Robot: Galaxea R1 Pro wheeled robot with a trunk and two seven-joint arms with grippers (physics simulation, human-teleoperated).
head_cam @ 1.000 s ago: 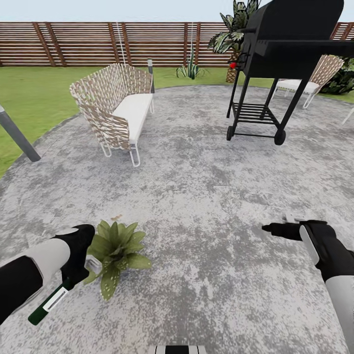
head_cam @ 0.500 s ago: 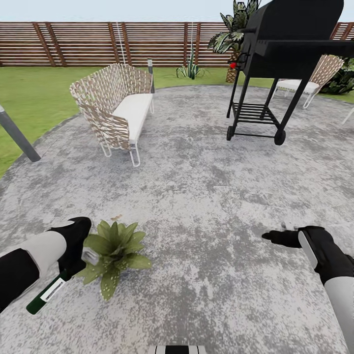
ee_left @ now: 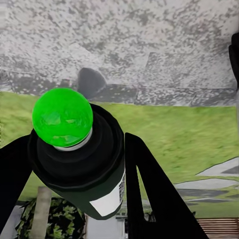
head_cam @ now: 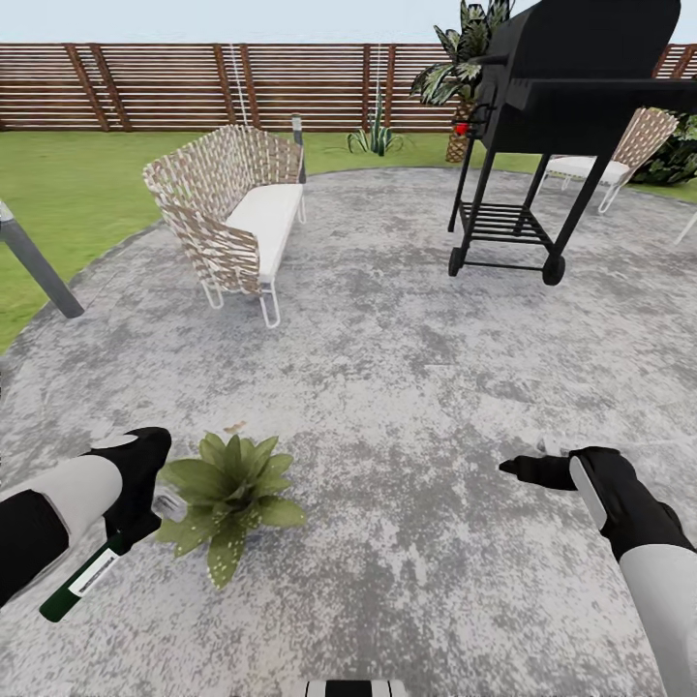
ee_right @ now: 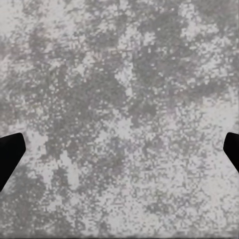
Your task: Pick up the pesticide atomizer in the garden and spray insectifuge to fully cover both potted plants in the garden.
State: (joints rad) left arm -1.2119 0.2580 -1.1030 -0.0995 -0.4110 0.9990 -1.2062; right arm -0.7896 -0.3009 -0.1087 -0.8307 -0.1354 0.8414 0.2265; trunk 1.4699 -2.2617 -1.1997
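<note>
Currently the atomizer (head_cam: 85, 578) sits clamped in my left pincer (head_cam: 136, 518), low over the patio (head_cam: 407, 387), just beside the potted plant (head_cam: 228, 489); the bottle is dark green with a white label band, and in the wrist view its end cap (ee_left: 62, 117) reads bright green. Step in hand, by my judgement: spraying this first plant. Next move calls for aiming the nozzle over the leaves; which end carries the nozzle, I cannot tell. My right pincer (head_cam: 518, 469) hangs open and empty, well apart.
</note>
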